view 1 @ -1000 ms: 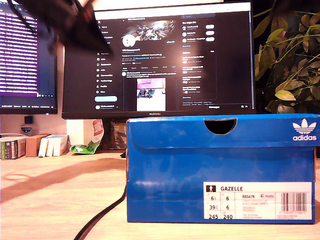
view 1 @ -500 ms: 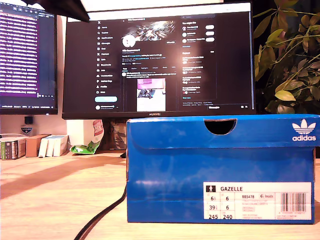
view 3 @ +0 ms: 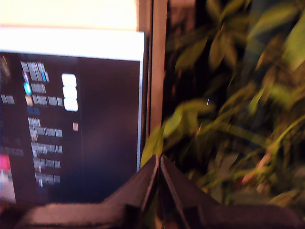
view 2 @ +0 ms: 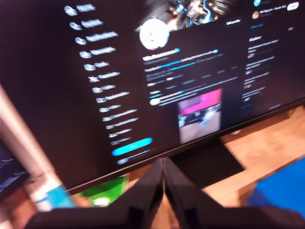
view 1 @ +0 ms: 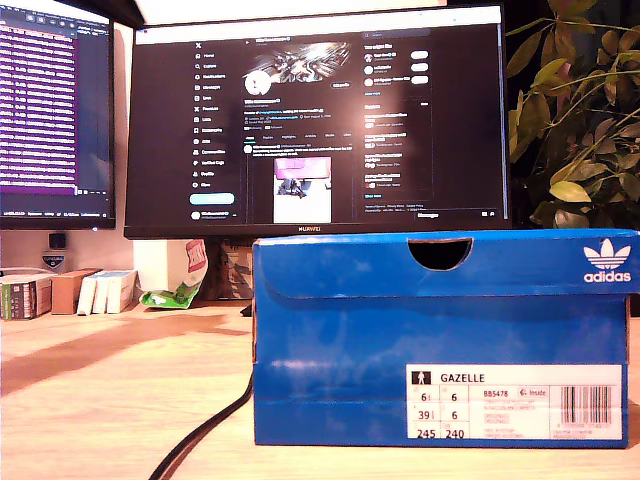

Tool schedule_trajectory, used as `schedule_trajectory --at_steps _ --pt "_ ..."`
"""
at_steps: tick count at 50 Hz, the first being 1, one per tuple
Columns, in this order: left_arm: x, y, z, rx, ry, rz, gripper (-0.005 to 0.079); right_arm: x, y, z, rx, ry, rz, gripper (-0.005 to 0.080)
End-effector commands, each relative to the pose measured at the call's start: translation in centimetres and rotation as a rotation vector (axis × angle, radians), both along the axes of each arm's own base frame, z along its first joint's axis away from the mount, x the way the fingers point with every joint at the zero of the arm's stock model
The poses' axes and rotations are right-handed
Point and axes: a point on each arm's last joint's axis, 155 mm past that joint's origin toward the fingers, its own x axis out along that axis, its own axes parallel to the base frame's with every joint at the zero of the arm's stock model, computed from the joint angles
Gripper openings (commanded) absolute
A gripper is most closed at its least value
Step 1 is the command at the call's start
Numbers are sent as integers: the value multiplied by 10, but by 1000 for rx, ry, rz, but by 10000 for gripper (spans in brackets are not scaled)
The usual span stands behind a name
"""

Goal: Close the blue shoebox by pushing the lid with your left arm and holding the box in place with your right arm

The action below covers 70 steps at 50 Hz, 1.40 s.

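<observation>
The blue shoebox (view 1: 400,330) stands on the wooden desk, at the exterior view's centre and right. Its lid (view 1: 340,268) lies flat down over the top, with a white size label on the front wall. No gripper touches the box. Only a dark sliver of an arm (view 1: 105,10) shows at the exterior view's upper left corner. My first gripper (view 2: 163,163) is shut with nothing between its tips; it faces the monitor, and a blue corner of the shoebox (view 2: 286,191) shows below it. My second gripper (view 3: 158,160) is shut and empty, facing the monitor's edge and plant leaves.
A large monitor (view 1: 320,120) stands right behind the box and a second monitor (view 1: 50,110) at the exterior view's left. A leafy plant (view 1: 580,120) fills the right. A black cable (view 1: 205,430) crosses the desk beside the box. Small boxes (view 1: 60,290) and a green wrapper (view 1: 170,295) sit at the back.
The dark arm at the exterior view's upper left has risen almost out of the picture. The shoebox and its lid have not moved.
</observation>
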Motion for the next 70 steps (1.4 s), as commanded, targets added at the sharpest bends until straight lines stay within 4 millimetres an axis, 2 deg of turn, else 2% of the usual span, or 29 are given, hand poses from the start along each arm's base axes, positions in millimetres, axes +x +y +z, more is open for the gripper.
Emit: schedule_trajectory --at_steps 1,11,16,26,31,38,44,56,70 --pt "-7 12 7 5 -27 21 -14 -4 -4 -18 -2 21 -12 -10" --pt "-27 41 10 1 -54 80 -14 -19 -8 -31 -2 13 -34 -10" --pt "-41 47 12 -4 -80 91 -14 -27 -8 -35 -1 7 -33 -10" --pt "-64 58 3 -24 -101 124 -14 -47 -12 -32 1 -24 -55 -10" --pt "-77 58 -9 -38 -104 129 -14 -58 -13 -37 2 -30 -59 -10" --pt "-94 58 -29 -55 -112 133 -14 -72 -14 -56 2 -22 -59 -10" --pt "-107 58 -49 -72 -110 137 -14 -81 -13 -77 1 -6 -57 -10" --pt "-129 57 -76 -89 -140 136 -14 -93 -14 -104 3 -33 -57 -10" --pt "-153 56 -128 -134 -113 151 -14 -108 -14 -129 2 -9 -59 -7"
